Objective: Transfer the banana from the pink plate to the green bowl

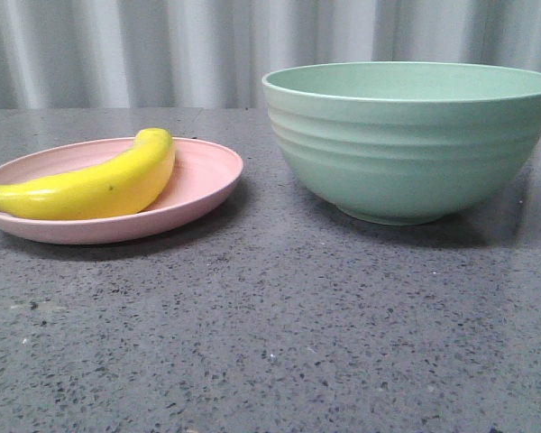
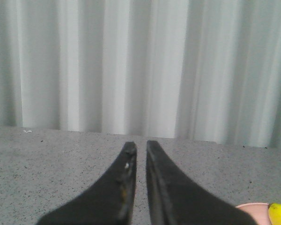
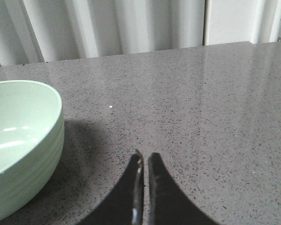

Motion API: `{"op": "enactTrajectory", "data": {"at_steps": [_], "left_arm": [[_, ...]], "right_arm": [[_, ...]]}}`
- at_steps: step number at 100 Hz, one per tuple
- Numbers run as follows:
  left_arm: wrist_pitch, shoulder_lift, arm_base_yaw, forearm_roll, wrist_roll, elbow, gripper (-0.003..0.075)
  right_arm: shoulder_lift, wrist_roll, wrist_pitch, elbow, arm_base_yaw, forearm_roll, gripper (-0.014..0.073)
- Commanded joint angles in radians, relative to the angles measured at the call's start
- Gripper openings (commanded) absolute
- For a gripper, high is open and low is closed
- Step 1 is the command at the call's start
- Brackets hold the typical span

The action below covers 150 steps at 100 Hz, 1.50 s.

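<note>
The yellow banana lies across the pink plate at the left of the front view. The green bowl stands upright at the right, apart from the plate, and looks empty. Neither gripper shows in the front view. My left gripper is shut and empty, low over the table; a bit of the pink plate and the banana's end show at that view's corner. My right gripper is shut and empty, beside the bowl.
The grey speckled table runs back to a white pleated curtain. Bare tabletop lies between plate and bowl and in front of both.
</note>
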State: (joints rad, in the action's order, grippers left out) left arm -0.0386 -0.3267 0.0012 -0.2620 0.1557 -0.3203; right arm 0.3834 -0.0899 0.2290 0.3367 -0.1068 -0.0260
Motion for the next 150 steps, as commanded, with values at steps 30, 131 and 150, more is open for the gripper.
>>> {"op": "enactTrajectory", "data": {"at_steps": [30, 131, 150], "left_arm": [[-0.096, -0.016, 0.002, -0.015, -0.004, -0.035, 0.0432], [0.253, -0.788, -0.586, 0.014, -0.004, -0.433, 0.0471], [0.284, -0.908, -0.602, 0.038, -0.004, -0.466, 0.0471]], "right_arm": [[0.014, 0.005, -0.075, 0.034, -0.007, -0.001, -0.0062], [0.014, 0.005, -0.076, 0.034, -0.007, 0.003, -0.0062], [0.014, 0.005, -0.076, 0.034, -0.007, 0.003, -0.0062]]}}
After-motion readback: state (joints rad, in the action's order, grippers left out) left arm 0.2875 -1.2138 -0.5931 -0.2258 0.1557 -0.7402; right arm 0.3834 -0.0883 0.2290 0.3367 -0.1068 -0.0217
